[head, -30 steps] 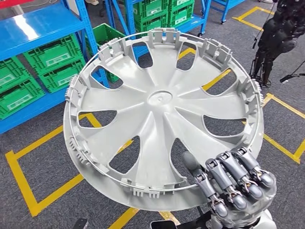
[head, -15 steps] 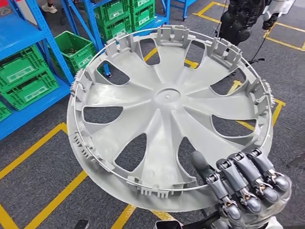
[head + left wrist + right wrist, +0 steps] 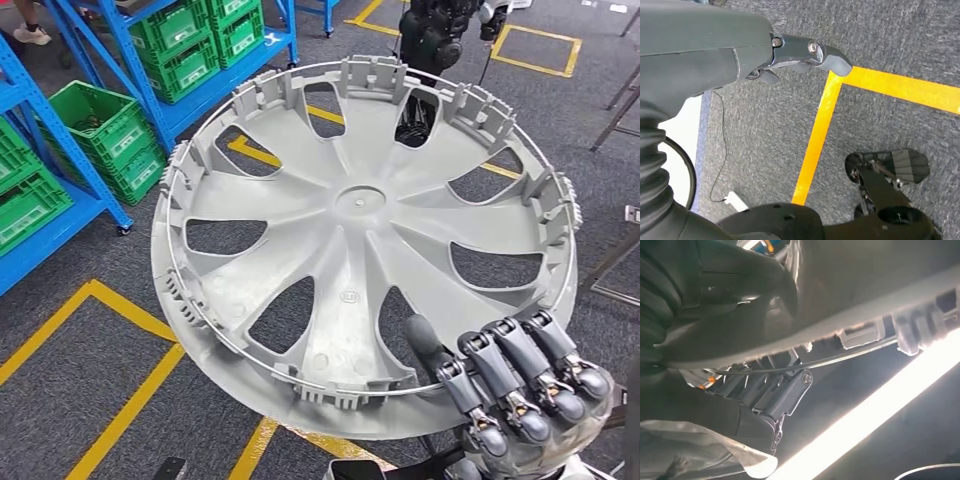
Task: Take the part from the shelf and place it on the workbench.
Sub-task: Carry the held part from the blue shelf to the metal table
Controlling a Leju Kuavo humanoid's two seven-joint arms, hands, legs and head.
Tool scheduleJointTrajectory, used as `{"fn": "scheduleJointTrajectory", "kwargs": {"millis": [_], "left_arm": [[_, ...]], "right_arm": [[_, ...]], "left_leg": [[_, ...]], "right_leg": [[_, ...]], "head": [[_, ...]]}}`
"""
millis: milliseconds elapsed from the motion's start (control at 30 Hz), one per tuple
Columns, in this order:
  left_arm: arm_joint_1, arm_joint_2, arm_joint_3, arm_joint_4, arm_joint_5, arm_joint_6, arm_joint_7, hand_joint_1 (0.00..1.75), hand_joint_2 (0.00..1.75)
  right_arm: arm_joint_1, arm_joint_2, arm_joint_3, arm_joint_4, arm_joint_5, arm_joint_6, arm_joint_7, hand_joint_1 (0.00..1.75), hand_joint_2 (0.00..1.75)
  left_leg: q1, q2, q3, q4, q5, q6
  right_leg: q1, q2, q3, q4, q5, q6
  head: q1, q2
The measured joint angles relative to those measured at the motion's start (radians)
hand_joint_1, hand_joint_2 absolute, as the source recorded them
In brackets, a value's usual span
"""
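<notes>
The part is a large grey plastic wheel cover [image 3: 355, 200] with curved spokes and a wire ring around its rim. It is held up, tilted, in front of my chest and its inner side faces me in the head view. My right hand [image 3: 513, 385] grips its near right rim, the thumb lying on the inner face and the dark fingers curled under the edge. In the right wrist view the cover's rim [image 3: 874, 290] crosses above those fingers [image 3: 783, 390]. My left hand [image 3: 806, 50] hangs over the carpet with its fingers out straight and holds nothing.
Blue shelving [image 3: 256, 62] with green crates [image 3: 106, 130] stands at the back left. Yellow tape lines [image 3: 128, 400] cross the grey carpet. A dark machine [image 3: 434, 30] stands beyond the cover's far rim. A metal stand [image 3: 619, 250] is at the right edge.
The whole picture has shifted: the shelves and crates slid left and the dark machine came in toward the top centre, so the camera has turned. My right hand's hold on the cover is the same.
</notes>
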Motion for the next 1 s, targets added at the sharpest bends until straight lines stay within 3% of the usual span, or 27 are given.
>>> {"fn": "scheduleJointTrajectory", "kwargs": {"millis": [67, 167, 200, 233, 267, 300, 367, 433, 467, 500, 567, 600, 667, 733, 767, 800, 867, 933, 1000], "left_arm": [[-0.002, 0.002, -0.001, 0.0, 0.0, 0.0, 0.0, 0.0, 1.75], [-0.001, 0.005, -0.004, 0.0, 0.001, -0.002, 0.001, 0.0, 1.75], [0.001, 0.006, -0.006, 0.0, 0.001, -0.002, 0.002, 0.0, 1.75], [0.002, 0.007, -0.008, 0.0, 0.001, -0.003, 0.004, 0.0, 1.75], [0.002, 0.008, -0.009, 0.0, 0.001, -0.003, 0.006, 0.0, 1.75], [0.002, 0.009, -0.01, 0.0, 0.001, -0.003, 0.007, 0.0, 1.75], [0.001, 0.01, -0.012, 0.0, 0.001, -0.004, 0.008, 0.0, 1.75], [-0.001, 0.011, -0.014, 0.0, 0.001, -0.004, 0.009, 0.0, 1.75], [-0.002, 0.011, -0.015, 0.0, 0.001, -0.004, 0.01, 0.0, 1.75], [-0.002, 0.009, -0.016, 0.0, 0.001, -0.004, 0.011, 0.0, 1.75], [-0.004, 0.008, -0.016, 0.001, 0.002, -0.004, 0.012, 0.0, 1.75], [-0.005, 0.008, -0.016, 0.001, 0.002, -0.004, 0.012, 0.0, 1.75], [-0.003, 0.009, -0.016, 0.001, 0.002, -0.004, 0.012, 0.0, 1.75], [-0.001, 0.009, -0.016, 0.001, 0.003, -0.004, 0.012, 0.0, 1.75], [-0.001, 0.009, -0.017, 0.001, 0.003, -0.004, 0.012, 0.0, 1.75], [-0.002, 0.009, -0.017, 0.001, 0.003, -0.004, 0.012, 0.0, 1.75], [-0.004, 0.008, -0.017, 0.001, 0.003, -0.004, 0.012, 0.0, 1.75], [-0.005, 0.008, -0.017, 0.001, 0.003, -0.004, 0.012, 0.0, 1.75], [-0.006, 0.008, -0.017, 0.001, 0.003, -0.004, 0.012, 0.0, 1.75]], "right_arm": [[0.002, 0.003, 0.0, 0.005, 0.0, 0.0, 0.005, 1.75, 1.75], [0.003, 0.008, -0.001, 0.016, 0.0, 0.0, 0.012, 1.75, 1.75], [0.003, 0.008, -0.002, 0.02, 0.0, 0.0, 0.015, 1.75, 1.75], [0.005, 0.008, -0.003, 0.025, 0.0, 0.0, 0.017, 1.75, 1.75], [0.006, 0.008, -0.003, 0.029, 0.0, 0.0, 0.018, 1.75, 1.75], [0.007, 0.008, -0.004, 0.033, 0.0, 0.0, 0.02, 1.75, 1.75], [0.007, 0.008, -0.004, 0.039, 0.0, 0.0, 0.023, 1.75, 1.75], [0.008, 0.01, -0.004, 0.044, 0.0, 0.0, 0.024, 1.75, 1.75], [0.009, 0.011, -0.004, 0.045, 0.0, 0.0, 0.025, 1.75, 1.75], [0.01, 0.012, -0.004, 0.046, 0.0, 0.0, 0.025, 1.75, 1.75], [0.012, 0.013, -0.004, 0.047, 0.0, 0.0, 0.025, 1.75, 1.75], [0.011, 0.013, -0.004, 0.047, 0.0, 0.0, 0.025, 1.75, 1.75], [0.01, 0.014, -0.004, 0.049, 0.0, 0.0, 0.025, 1.75, 1.75], [0.012, 0.014, -0.004, 0.051, 0.0, 0.0, 0.025, 1.75, 1.75], [0.013, 0.014, -0.004, 0.052, 0.0, 0.0, 0.025, 1.75, 1.75], [0.013, 0.014, -0.004, 0.053, 0.0, 0.0, 0.025, 1.75, 1.75], [0.012, 0.014, -0.004, 0.054, 0.0, 0.0, 0.025, 1.75, 1.75], [0.011, 0.014, -0.004, 0.054, 0.0, 0.0, 0.025, 1.75, 1.75], [0.012, 0.014, -0.005, 0.054, 0.0, 0.0, 0.026, 1.75, 1.75]], "left_leg": [[0.003, -0.023, -0.008, 0.027, -0.024, -0.01], [0.007, -0.081, -0.081, 0.198, -0.116, -0.018], [0.007, -0.086, -0.105, 0.252, -0.133, -0.019], [0.007, -0.088, -0.118, 0.276, -0.131, -0.019], [0.007, -0.09, -0.114, 0.262, -0.11, -0.018], [0.008, -0.096, -0.093, 0.211, -0.073, -0.016], [0.012, -0.135, -0.038, 0.082, -0.011, -0.011], [0.014, -0.167, -0.012, 0.018, 0.001, -0.006], [0.012, -0.169, -0.01, 0.013, -0.001, -0.003], [0.013, -0.159, -0.011, 0.011, 0.0, 0.002], [0.015, -0.137, -0.009, 0.002, 0.006, 0.015], [0.017, -0.125, -0.009, -0.003, 0.009, 0.021], [0.014, -0.101, -0.008, -0.004, 0.009, 0.027], [0.012, -0.074, -0.008, -0.003, 0.007, 0.029], [0.011, -0.062, -0.008, -0.003, 0.006, 0.028], [0.011, -0.051, -0.006, -0.003, 0.005, 0.027], [0.008, -0.033, -0.002, -0.002, 0.001, 0.021], [0.003, -0.017, 0.001, 0.0, -0.003, 0.012], [0.001, 0.001, 0.004, -0.002, -0.003, 0.002]], "right_leg": [[-0.005, 0.02, 0.0, -0.006, 0.007, -0.013], [-0.008, 0.05, 0.001, -0.008, 0.011, -0.024], [-0.008, 0.063, 0.001, -0.008, 0.011, -0.024], [-0.007, 0.076, 0.001, -0.007, 0.011, -0.024], [-0.007, 0.09, 0.002, -0.006, 0.011, -0.024], [-0.008, 0.103, 0.002, -0.004, 0.011, -0.023], [-0.007, 0.126, 0.0, 0.004, 0.009, -0.019], [-0.009, 0.146, -0.01, 0.008, 0.01, -0.007], [-0.01, 0.156, -0.015, 0.009, 0.013, 0.0], [-0.012, 0.165, -0.02, 0.007, 0.016, 0.007], [-0.011, 0.144, -0.037, 0.025, 0.002, 0.017], [-0.01, 0.119, -0.057, 0.062, -0.019, 0.021], [-0.012, 0.07, -0.116, 0.187, -0.079, 0.029], [-0.015, 0.055, -0.161, 0.28, -0.107, 0.034], [-0.015, 0.052, -0.159, 0.276, -0.095, 0.034], [-0.015, 0.046, -0.134, 0.229, -0.066, 0.033], [-0.009, 0.006, -0.055, 0.086, -0.011, 0.025], [-0.001, -0.021, -0.011, 0.006, 0.006, 0.013], [0.002, -0.005, -0.01, 0.002, 0.006, 0.001]], "head": [[-0.004, 0.0], [-0.012, 0.0], [-0.012, 0.0], [-0.012, 0.0], [-0.013, 0.0], [-0.013, 0.0], [-0.012, 0.0], [-0.012, 0.0], [-0.012, 0.0], [-0.012, 0.0], [-0.007, 0.0], [-0.003, 0.0], [0.005, 0.0], [0.005, 0.0], [0.005, 0.0], [0.005, 0.0], [0.005, 0.0], [0.004, 0.0], [0.004, 0.0]]}}
